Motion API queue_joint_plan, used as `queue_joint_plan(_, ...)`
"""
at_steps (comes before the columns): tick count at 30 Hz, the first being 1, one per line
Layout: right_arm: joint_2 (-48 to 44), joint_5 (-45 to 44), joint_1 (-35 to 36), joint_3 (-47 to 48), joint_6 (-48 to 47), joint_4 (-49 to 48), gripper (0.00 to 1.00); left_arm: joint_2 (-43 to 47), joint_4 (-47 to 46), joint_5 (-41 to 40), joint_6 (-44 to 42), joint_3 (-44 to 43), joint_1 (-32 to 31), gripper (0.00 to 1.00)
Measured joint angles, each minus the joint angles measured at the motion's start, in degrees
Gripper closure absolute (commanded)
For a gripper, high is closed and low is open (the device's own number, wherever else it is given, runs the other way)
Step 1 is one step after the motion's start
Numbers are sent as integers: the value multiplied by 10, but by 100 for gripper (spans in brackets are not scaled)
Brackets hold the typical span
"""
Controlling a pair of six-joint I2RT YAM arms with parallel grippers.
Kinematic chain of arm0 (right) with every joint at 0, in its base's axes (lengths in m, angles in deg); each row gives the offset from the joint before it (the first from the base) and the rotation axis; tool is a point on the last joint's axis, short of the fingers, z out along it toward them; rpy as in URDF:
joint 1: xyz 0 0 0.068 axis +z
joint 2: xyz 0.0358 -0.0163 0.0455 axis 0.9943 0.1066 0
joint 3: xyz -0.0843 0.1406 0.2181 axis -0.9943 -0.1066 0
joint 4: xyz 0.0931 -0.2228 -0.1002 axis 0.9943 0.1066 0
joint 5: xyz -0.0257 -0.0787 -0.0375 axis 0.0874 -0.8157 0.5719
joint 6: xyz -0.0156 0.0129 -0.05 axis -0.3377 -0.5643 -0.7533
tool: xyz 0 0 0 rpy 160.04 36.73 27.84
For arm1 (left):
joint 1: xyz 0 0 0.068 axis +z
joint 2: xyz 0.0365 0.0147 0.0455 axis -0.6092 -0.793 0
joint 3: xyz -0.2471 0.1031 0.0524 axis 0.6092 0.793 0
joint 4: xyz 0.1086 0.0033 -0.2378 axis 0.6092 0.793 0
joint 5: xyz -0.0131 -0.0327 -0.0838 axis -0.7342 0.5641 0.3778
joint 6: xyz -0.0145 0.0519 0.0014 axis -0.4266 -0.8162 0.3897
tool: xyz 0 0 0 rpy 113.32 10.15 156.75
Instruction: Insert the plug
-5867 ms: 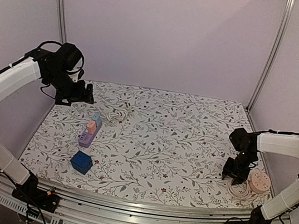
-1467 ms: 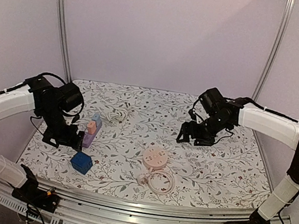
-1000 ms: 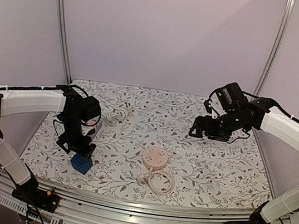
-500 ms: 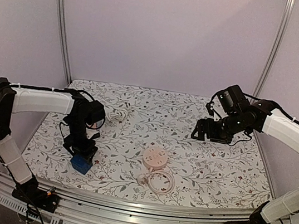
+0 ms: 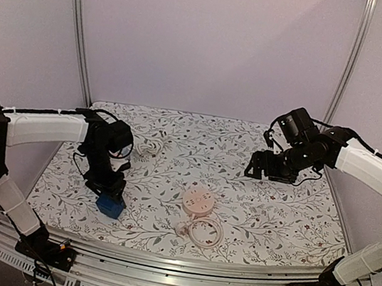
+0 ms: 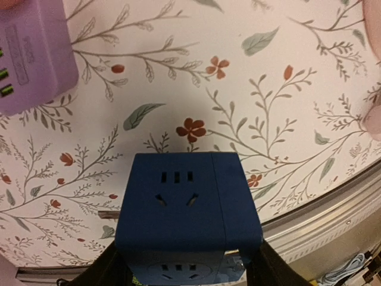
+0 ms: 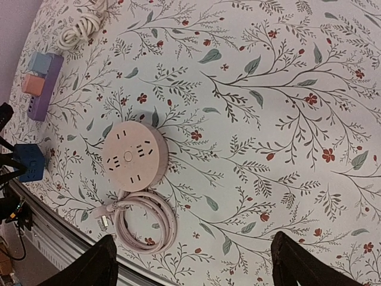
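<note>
The plug is pale pink and lies flat at the end of a coiled pink cord beside a round pink socket hub near the table's front middle. A dark blue socket cube at the front left sits between the fingers of my left gripper, which is shut on its sides; in the left wrist view the blue cube fills the space in my left gripper. My right gripper hangs open and empty over the back right, well away from the plug.
A purple power strip carrying pink and blue adapters lies at the left, behind the cube. A bundled white cord rests further back. The table's metal front rail runs just below the cube and the coiled cord.
My left gripper came down over the blue cube and shut on it; the cube now sits slightly further right and tilted. The right arm has risen and moved away from the plug.
</note>
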Motion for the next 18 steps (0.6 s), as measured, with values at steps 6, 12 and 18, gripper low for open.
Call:
queue_joint_plan(6, 0, 23, 0, 18, 3, -17, 12, 83, -84, 110, 39, -30, 1, 73)
queue_joint_plan(12, 0, 80, 0, 21, 18, -69, 12, 125, -210, 215, 76, -30, -1, 72)
queue_joint_plan(18, -33, 132, 3, -7, 23, -147, 13, 140, -336, 299, 103, -23, -3, 74)
